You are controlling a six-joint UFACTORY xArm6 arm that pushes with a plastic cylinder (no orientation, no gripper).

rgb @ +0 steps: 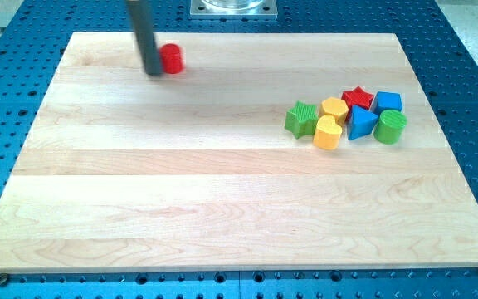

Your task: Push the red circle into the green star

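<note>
My tip point(153, 71) has no jaws and holds nothing; it sits touching the red circle point(171, 59) on the circle's view-left side. The green star point(301, 119) lies well off toward the view's lower right, so nearly the whole push looks undone. No readable writing anywhere.

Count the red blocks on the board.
2: the red circle near the view's top left, touching my tip, and the red star at the cluster's top on the view's right. None seems hidden.
</note>
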